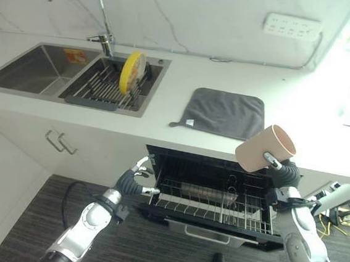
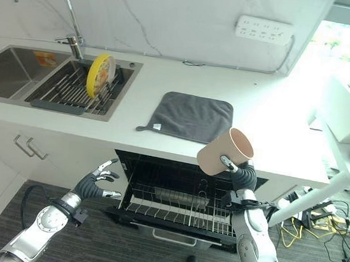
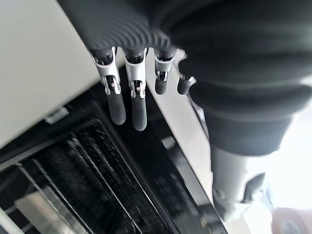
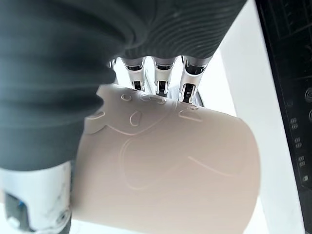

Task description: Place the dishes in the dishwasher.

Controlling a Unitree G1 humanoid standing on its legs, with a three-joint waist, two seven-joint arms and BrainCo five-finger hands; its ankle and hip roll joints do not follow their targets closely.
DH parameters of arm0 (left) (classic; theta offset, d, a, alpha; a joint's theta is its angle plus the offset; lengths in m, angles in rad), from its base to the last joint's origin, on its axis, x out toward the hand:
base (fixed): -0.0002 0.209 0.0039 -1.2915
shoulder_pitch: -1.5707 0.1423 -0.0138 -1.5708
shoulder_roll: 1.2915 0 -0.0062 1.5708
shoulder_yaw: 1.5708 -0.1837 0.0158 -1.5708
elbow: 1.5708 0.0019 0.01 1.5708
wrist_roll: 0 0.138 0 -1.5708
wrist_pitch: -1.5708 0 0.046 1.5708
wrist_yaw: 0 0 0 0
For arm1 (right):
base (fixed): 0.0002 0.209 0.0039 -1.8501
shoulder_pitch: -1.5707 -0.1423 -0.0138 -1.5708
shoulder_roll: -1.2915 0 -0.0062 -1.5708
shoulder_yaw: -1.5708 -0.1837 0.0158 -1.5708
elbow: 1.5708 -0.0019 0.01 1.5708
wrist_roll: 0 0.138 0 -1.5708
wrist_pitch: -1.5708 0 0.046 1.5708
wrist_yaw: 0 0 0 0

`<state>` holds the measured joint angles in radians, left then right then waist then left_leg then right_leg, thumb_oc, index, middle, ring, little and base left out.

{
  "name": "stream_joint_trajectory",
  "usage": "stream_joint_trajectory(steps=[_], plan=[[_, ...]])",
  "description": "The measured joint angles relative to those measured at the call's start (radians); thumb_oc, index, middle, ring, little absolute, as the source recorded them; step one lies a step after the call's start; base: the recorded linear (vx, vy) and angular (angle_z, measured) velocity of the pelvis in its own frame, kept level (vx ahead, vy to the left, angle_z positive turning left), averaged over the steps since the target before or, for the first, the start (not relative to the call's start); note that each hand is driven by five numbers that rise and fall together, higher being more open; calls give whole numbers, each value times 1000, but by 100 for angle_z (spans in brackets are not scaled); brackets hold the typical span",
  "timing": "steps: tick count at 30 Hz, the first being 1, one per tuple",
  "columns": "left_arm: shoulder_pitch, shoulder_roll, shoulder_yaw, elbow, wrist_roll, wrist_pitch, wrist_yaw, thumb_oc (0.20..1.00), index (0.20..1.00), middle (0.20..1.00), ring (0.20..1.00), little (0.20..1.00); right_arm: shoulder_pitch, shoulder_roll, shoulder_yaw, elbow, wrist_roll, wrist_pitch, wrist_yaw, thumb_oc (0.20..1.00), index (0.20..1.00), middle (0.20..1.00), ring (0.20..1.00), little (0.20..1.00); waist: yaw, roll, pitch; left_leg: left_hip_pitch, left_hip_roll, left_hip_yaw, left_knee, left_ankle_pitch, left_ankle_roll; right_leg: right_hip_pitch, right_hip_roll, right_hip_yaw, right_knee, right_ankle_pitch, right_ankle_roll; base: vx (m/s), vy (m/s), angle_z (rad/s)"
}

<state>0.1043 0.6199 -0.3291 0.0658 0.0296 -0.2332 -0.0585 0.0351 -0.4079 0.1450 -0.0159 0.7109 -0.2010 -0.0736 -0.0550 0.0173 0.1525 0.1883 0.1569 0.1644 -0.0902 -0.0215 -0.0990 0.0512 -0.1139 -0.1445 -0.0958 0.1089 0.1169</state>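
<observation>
I have the right robot hand (image 2: 236, 169) wrapped around a beige cup (image 2: 224, 150), fingers curled round its side, and I am holding it tilted in the air above the open dishwasher (image 2: 181, 200), in front of the worktop (image 2: 274, 128) edge. The cup is not yet in the machine.

My left robot hand (image 2: 98, 184) hangs by the left front corner of the pulled-out rack (image 1: 217, 203), fingers loosely spread and holding nothing; from its wrist camera the fingers (image 3: 139, 105) point down beside the rack wires without gripping them.

I judge the task to be barely started. The dishwasher is open and the rack is out, so the way in is clear, but I can only make out bare wire tines and a basket-like insert; no loaded dish is obvious. A yellow plate (image 1: 132, 71) stands upright in the drying rack inside the sink (image 1: 26, 70), so that is left to fetch after the cup goes down. A grey cloth (image 1: 225, 113) lies flat on the worktop above the dishwasher.
</observation>
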Motion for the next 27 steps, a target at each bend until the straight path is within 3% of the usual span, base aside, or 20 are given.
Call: stream_joint_trajectory(steps=[11, 16, 19, 24, 27], plan=[[-72, 125, -108, -71, 30, -4, -206, 1000, 1000, 1000, 1000, 1000, 13, -4, 12, 7, 7, 18, 14, 200, 200, 200, 200, 200, -41, 23, -11, -11, -6, 41, 4, 7, -10, -33, -9, 2, 0, 39, -1, 19, -11, -11], [-137, 185, -155, -102, 30, 0, -261, 1000, 1000, 1000, 1000, 1000, 3, -35, 77, 27, 3, 18, 17, 200, 200, 200, 200, 200, -48, 36, -8, -66, -18, 66, 6, 16, -6, -107, -16, 29, 4, 65, 0, -97, -7, -15], [-213, 206, -185, -97, 30, 10, -265, 1000, 1000, 1000, 1000, 1000, -6, -41, 93, 75, -7, 19, 17, 200, 200, 200, 200, 200, -48, 48, 7, -86, -22, 66, 2, 21, -6, -128, -20, 32, 4, 67, 3, -57, 2, 0], [-305, 211, -228, -100, 31, 18, -298, 1000, 1000, 1000, 1000, 1000, -76, -106, 119, 145, -40, 19, 18, 200, 200, 200, 200, 200, -49, 80, 88, -107, -21, 63, 3, 28, -6, -147, -20, 30, 0, 66, 11, -60, -4, 1], [-327, 211, -235, -100, 32, 21, -308, 1000, 1000, 1000, 1000, 1000, -120, -112, 118, 169, 0, 21, 36, 200, 200, 200, 200, 200, -49, 86, 119, -135, -19, 62, 6, 40, -10, -176, -16, 30, 1, 80, -4, -71, -3, -1]])
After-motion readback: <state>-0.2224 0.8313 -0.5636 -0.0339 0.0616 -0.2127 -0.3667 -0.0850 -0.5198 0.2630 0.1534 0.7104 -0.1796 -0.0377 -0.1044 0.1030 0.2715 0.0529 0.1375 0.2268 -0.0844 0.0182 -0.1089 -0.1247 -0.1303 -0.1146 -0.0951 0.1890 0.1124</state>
